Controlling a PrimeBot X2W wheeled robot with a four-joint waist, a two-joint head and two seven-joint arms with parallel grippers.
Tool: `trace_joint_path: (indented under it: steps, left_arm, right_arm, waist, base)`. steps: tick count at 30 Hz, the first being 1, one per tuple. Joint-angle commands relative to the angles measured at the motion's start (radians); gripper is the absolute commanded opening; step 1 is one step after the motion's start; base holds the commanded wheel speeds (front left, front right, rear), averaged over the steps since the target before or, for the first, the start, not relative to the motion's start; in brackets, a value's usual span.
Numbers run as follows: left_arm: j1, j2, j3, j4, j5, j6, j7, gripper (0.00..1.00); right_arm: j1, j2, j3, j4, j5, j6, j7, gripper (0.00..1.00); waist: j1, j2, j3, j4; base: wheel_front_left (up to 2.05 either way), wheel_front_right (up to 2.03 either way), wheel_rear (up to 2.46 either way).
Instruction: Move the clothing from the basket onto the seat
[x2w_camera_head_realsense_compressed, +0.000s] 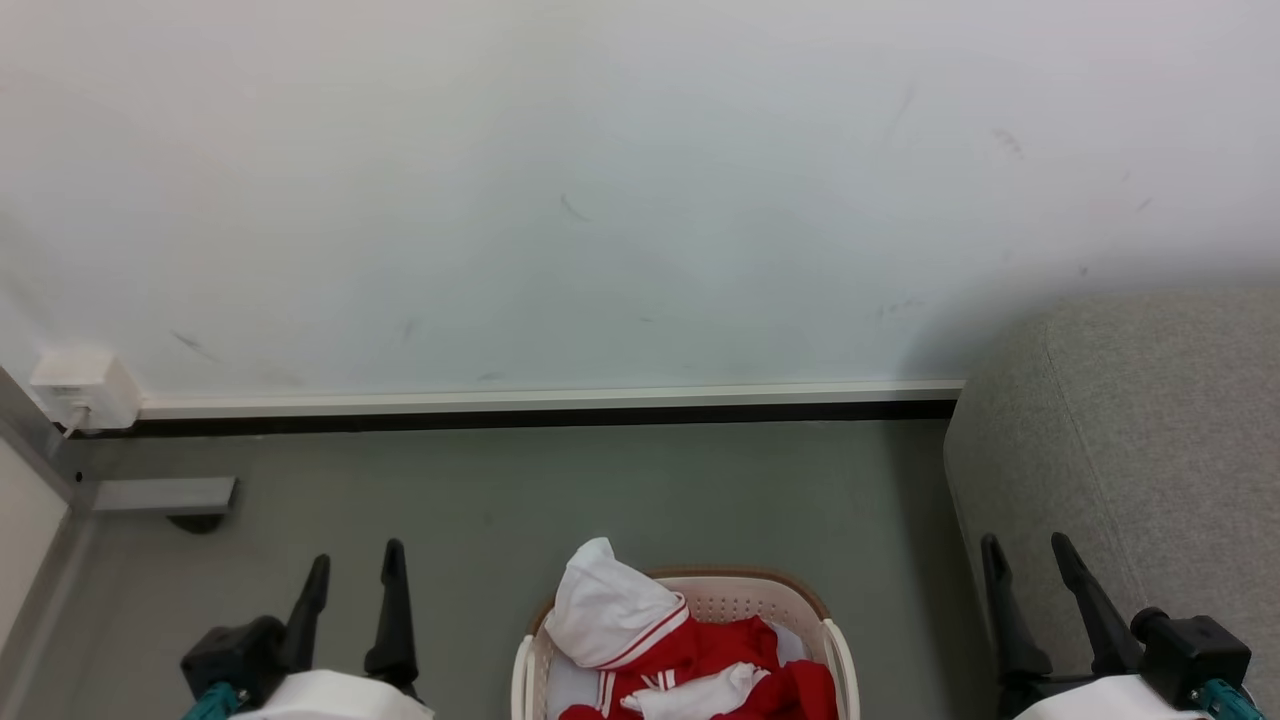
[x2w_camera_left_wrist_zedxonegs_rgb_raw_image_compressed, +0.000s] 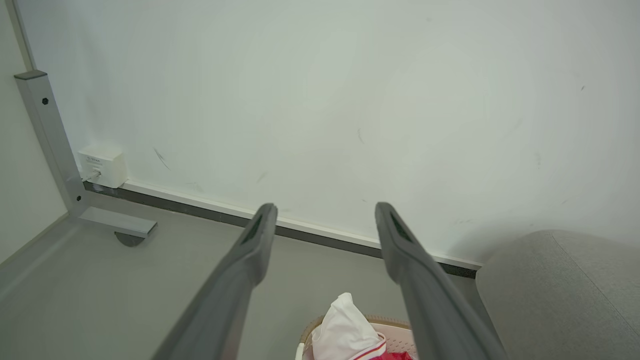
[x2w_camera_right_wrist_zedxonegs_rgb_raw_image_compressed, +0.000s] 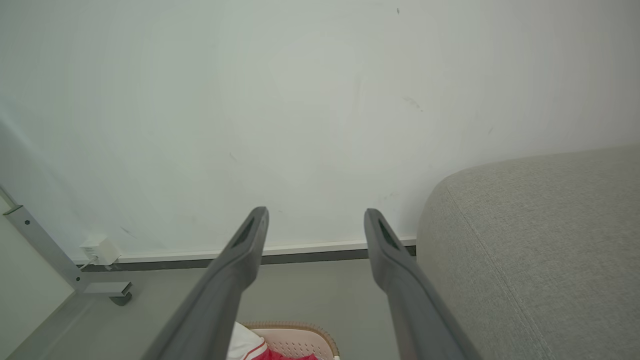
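The basket (x2w_camera_head_realsense_compressed: 740, 600) stands on the floor (x2w_camera_head_realsense_compressed: 600, 480), set back from the edge where floor meets wall (x2w_camera_head_realsense_compressed: 600, 200) and near the rounded corner of the seat (x2w_camera_head_realsense_compressed: 1150, 450) on the robot's right. That seems a sensible layout: the carry from basket to seat is short and sideways.

All the clothing (x2w_camera_head_realsense_compressed: 700, 650) lies in the basket, none on the seat, so the task looks unstarted. It is a loose, crumpled heap of soft red cloth, with a white piece (x2w_camera_head_realsense_compressed: 610, 605) with red stripe trim bulging above the rim. That raised fold is probably the easiest place to pinch.

The left gripper (x2w_camera_head_realsense_compressed: 356, 555) and right gripper (x2w_camera_head_realsense_compressed: 1025, 542) flank the basket, each well apart from it, fingers pointing toward the wall. Both are spread wide and hold nothing. This reads as a ready pose with the basket centred between the arms, so either could reach down.

The basket is stiff, cream plastic, oval, its wall pierced with small holes and its rim banded in brown. The seat is coarse grey woven fabric, plump, with a stitched seam running along it. The floor is smooth and grey, the wall matt white with faint scuffs.
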Motion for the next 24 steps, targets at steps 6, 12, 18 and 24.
trace_joint_path:
  steps: [6, 12, 18, 24]
  left_arm:
    - [0.003, 0.011, 0.006, -0.001, 0.075, 0.007, -0.021, 1.0]
    - [0.008, 0.01, 0.01, 0.001, 0.118, 0.005, -0.032, 1.0]
    - [0.011, 0.006, 0.015, 0.012, 0.138, -0.004, -0.042, 1.0]
    - [0.007, 0.003, 0.015, 0.018, 0.179, -0.004, -0.054, 1.0]
  right_arm:
    - [0.002, -0.003, 0.003, 0.015, -0.045, -0.002, -0.02, 1.0]
    - [0.001, -0.003, 0.007, 0.024, -0.063, -0.002, -0.033, 1.0]
    - [0.001, -0.004, 0.009, 0.035, -0.087, -0.002, -0.042, 1.0]
    - [-0.006, -0.004, 0.007, 0.05, -0.115, -0.002, -0.055, 1.0]
  waist:
    - [0.0, 0.0, -0.002, -0.002]
    - [0.0, 0.0, -0.003, -0.006]
    - [0.0, 0.0, -0.002, -0.008]
    - [0.0, 0.0, 0.001, -0.01]
  base:
    - [0.0, 0.0, 0.0]
    - [0.0, 0.0, 0.0]
    - [0.0, 0.0, 0.0]
    - [0.0, 0.0, 0.0]
